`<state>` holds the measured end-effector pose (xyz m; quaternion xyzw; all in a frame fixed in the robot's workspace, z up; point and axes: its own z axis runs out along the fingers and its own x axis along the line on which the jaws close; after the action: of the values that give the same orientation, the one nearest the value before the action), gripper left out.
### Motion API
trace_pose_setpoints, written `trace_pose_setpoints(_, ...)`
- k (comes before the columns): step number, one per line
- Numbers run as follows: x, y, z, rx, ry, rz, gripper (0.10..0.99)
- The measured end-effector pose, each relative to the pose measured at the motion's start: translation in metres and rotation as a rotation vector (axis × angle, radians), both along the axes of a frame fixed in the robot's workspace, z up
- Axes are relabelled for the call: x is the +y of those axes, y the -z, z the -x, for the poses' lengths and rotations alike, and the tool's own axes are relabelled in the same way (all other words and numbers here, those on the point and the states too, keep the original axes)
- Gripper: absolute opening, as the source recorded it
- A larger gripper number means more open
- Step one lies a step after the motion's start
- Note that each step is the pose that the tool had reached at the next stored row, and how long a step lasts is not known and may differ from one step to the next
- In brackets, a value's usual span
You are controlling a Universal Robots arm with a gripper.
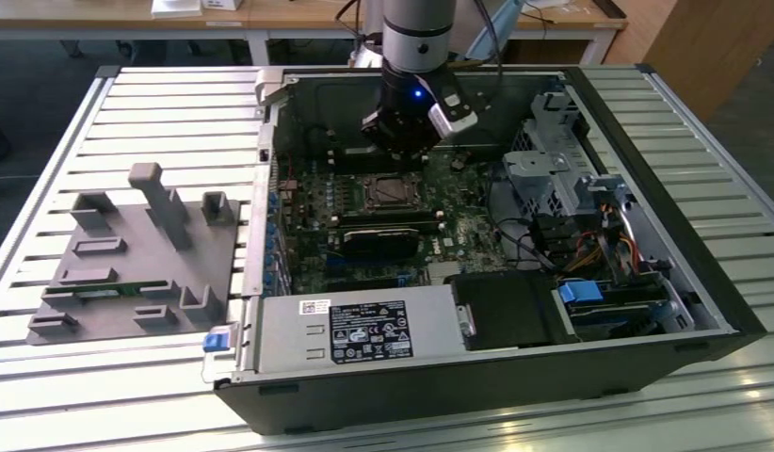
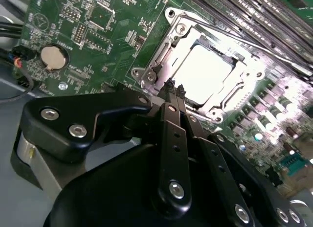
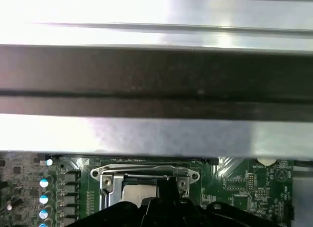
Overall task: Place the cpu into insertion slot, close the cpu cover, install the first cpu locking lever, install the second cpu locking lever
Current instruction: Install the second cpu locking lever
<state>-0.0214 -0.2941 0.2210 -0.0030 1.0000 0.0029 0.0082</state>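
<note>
Cpu (image 2: 208,73): seated in insertion slot (image 2: 161,65), cpu cover (image 2: 244,85) lying down around it. Gripper (image 2: 173,87): jaws closed, empty, tips at slot's edge. Advice: press levers slowly, square to slot.

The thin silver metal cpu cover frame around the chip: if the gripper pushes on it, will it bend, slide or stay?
The thin silver metal cpu cover frame looks like stamped sheet, so it may flex slightly under a push. It seems fastened to the green motherboard, so it probably would not slide. The black gripper, tips together, sits at its edge.
</note>
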Motion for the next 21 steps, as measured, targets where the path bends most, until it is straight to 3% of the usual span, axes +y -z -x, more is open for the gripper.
trace_pose_setpoints(2,-0.0001,-0.0061,0.0000,0.0002,0.000,0.000,0.106)
trace_pose_setpoints(6,-0.0028,-0.0075,0.0001,0.0001,0.000,0.000,0.106)
trace_pose_setpoints(16,-0.0313,-0.0074,0.0003,0.0000,0.000,-0.006,0.106)
trace_pose_setpoints(18,-0.0330,-0.0074,0.0003,0.0002,0.000,-0.022,0.106)
trace_pose_setpoints(20,-0.0344,-0.0074,0.0003,0.0003,0.000,-0.054,0.106)
trace_pose_setpoints(21,-0.0355,-0.0074,0.0003,0.0003,0.000,-0.062,0.106)
